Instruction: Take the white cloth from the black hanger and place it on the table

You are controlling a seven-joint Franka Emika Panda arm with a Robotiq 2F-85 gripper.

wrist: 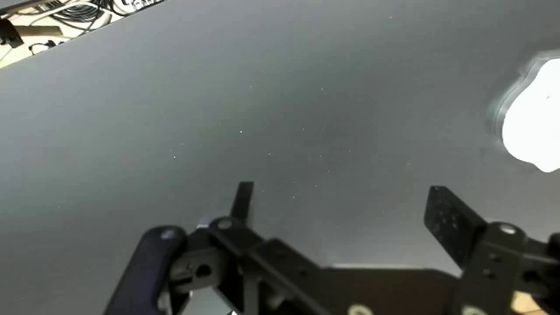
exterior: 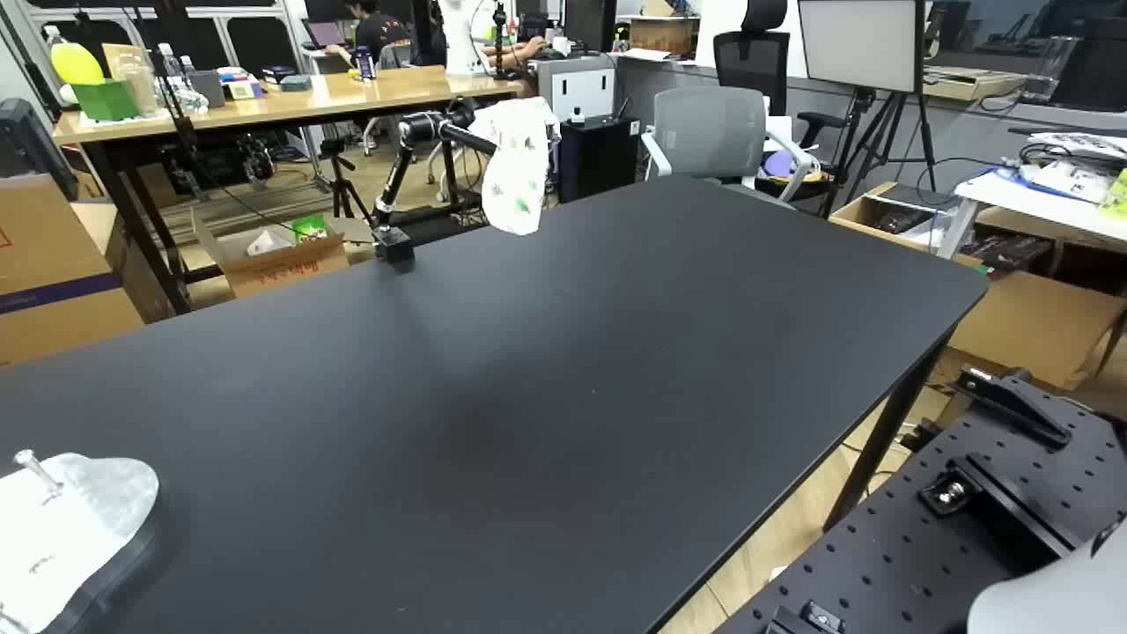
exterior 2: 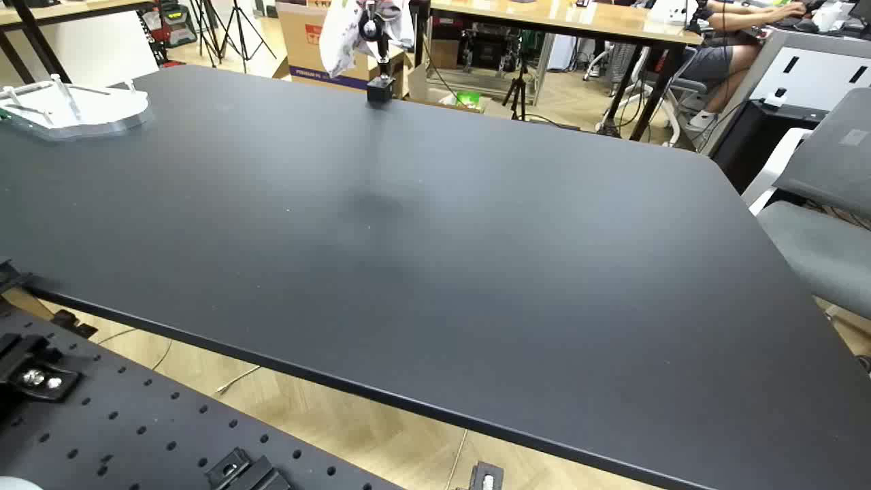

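Observation:
A white cloth with small green and grey marks (exterior: 515, 176) hangs from the black hanger (exterior: 429, 129), a jointed arm on a base at the table's far edge. In an exterior view the cloth (exterior 2: 342, 37) hangs beside the hanger's upright (exterior 2: 382, 64). The black table (exterior: 607, 370) is under and in front of it. My gripper (wrist: 342, 188) shows only in the wrist view; its fingers are wide apart with nothing between them. It is above the table surface (wrist: 271, 100). The cloth and hanger are out of the wrist view.
A white, wavy-edged board with clear pegs (exterior: 97, 502) lies on the table; it also shows in an exterior view (exterior 2: 81, 112) and at the wrist view's right edge (wrist: 536, 118). A perforated black mounting plate (exterior 2: 156, 415) runs along the near side. A grey chair (exterior: 713, 132) stands behind the table.

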